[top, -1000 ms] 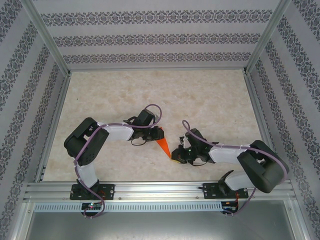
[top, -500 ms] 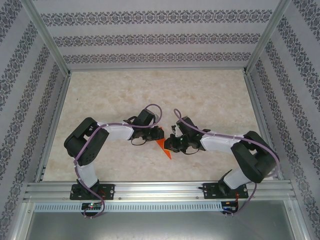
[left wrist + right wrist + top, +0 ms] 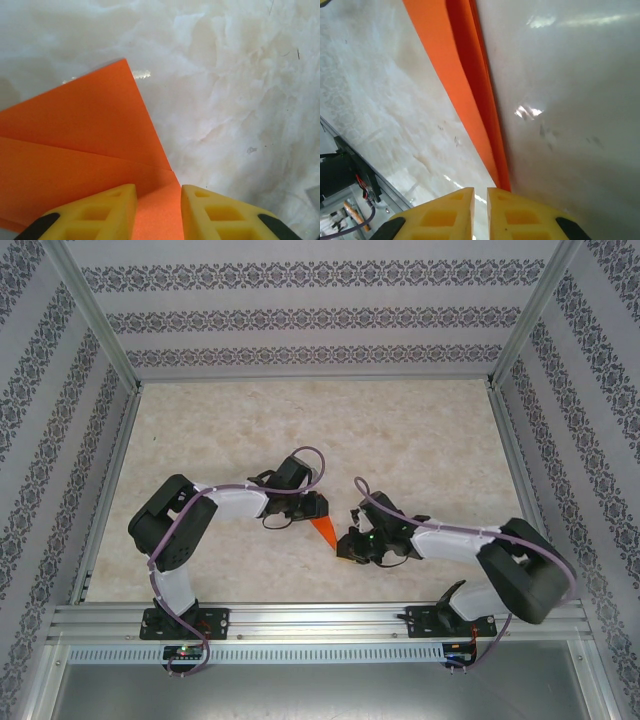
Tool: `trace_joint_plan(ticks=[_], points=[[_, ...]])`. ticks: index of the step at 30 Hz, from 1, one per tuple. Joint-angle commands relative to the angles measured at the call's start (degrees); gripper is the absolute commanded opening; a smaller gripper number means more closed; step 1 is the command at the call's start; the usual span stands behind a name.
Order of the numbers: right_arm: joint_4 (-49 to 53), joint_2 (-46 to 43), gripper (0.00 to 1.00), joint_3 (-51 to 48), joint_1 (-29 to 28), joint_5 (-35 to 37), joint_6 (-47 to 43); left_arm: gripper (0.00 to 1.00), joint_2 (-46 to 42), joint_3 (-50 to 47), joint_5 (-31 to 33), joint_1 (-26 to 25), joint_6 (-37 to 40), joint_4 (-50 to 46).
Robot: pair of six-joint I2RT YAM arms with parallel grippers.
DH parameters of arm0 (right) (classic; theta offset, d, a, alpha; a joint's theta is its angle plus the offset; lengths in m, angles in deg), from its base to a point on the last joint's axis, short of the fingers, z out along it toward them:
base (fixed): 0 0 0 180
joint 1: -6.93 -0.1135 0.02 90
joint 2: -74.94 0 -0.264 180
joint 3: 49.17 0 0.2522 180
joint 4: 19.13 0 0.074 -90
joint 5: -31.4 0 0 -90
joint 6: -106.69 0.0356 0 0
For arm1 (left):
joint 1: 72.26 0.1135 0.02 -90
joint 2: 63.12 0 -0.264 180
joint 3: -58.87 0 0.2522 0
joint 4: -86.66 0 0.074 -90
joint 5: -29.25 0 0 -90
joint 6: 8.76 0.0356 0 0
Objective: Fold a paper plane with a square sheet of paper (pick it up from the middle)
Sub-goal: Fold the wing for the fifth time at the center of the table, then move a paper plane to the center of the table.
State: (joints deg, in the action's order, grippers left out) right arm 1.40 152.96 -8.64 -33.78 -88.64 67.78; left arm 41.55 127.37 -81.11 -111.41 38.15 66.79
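Walled on three sides with pale wallpaper (image 3: 300,315) in floral stripes; floored by a glossy, cream, marble-look tabletop (image 3: 400,430); framed with aluminium posts (image 3: 95,315); evenly lit.

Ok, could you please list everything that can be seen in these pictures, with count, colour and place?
folded paper: one, bright orange, between the two grippers, near the middle of the table
table: one, pale beige with a marbled look, under everything
walls: three, white with dark patterned stripes, at the left, far and right sides
metal rails: several, silver, along the near edge and up the corners
cables: two, purple, one along each arm
arms: two, black and white, bolted at the near edge
left gripper: one, yellow fingers standing apart, at the paper's wide end
right gripper: one, yellow fingers close together, at the paper's narrow end
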Motion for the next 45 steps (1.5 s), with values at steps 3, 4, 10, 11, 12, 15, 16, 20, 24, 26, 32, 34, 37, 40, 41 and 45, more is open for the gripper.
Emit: trace_joint_plan(ticks=[3,4,10,11,12,15,16,20,24,26,32,34,37,40,41,45], points=[[9.2,-14.0,0.22,-0.4,2.4,10.7,-1.0,0.45,-2.2,2.4,1.4,-0.8,2.9,-5.1],[11.5,-17.3,0.27,-0.3,2.7,14.8,-1.8,0.48,-3.4,3.9,2.5,-1.5,3.8,-7.5],[11.8,-31.5,0.67,-3.7,6.4,27.0,-2.3,0.68,-8.8,15.0,28.0,-6.8,-3.0,-33.3],[11.2,-33.4,0.74,-4.7,7.1,28.5,-1.5,0.68,-8.9,16.0,29.7,-7.4,-4.0,-35.8],[10.1,-35.0,0.8,-6.0,7.8,29.2,-0.9,0.69,-8.7,17.0,32.1,-8.5,-5.5,-38.4],[6.7,-38.4,0.87,-10.1,9.9,29.7,0.4,0.69,-7.1,19.8,35.9,-11.9,-8.3,-42.7],[5.9,-38.8,0.87,-10.7,10.6,28.8,0.2,0.69,-6.2,20.7,36.7,-12.7,-9.4,-44.2],[3.3,-36.8,0.87,-10.9,12.4,23.3,-1.9,0.7,-2.6,22.8,38.1,-14.0,-12.0,-47.0],[2.6,-31.3,0.85,-8.4,12.4,18.1,-4.2,0.7,-0.9,22.3,36.4,-14.0,-11.8,-44.4],[3.4,-28.4,0.85,-7.5,12.4,16.7,-5.3,0.7,0.0,23.3,36.7,-13.9,-11.0,-45.1],[1.0,-19.7,0.85,-2.8,12.2,12.3,-7.2,0.65,1.6,21.7,33.9,-12.2,-10.0,-42.4],[1.2,-16.2,0.85,-1.2,11.8,12.0,-7.9,0.63,1.1,21.2,33.9,-12.0,-9.9,-42.4],[1.7,-10.3,0.79,2.2,10.7,10.6,-9.7,0.63,-0.2,19.9,33.7,-11.6,-9.3,-41.1],[3.2,-5.5,0.76,5.4,9.4,11.2,-10.6,0.59,-1.5,18.2,33.0,-11.0,-8.9,-39.8],[2.6,-3.9,0.76,5.8,9.1,10.9,-10.6,0.56,-1.8,17.5,33.0,-10.7,-8.9,-39.7],[0.1,0.9,0.65,7.6,7.7,8.1,-10.4,0.51,-3.6,14.5,31.9,-9.9,-9.1,-38.2]])
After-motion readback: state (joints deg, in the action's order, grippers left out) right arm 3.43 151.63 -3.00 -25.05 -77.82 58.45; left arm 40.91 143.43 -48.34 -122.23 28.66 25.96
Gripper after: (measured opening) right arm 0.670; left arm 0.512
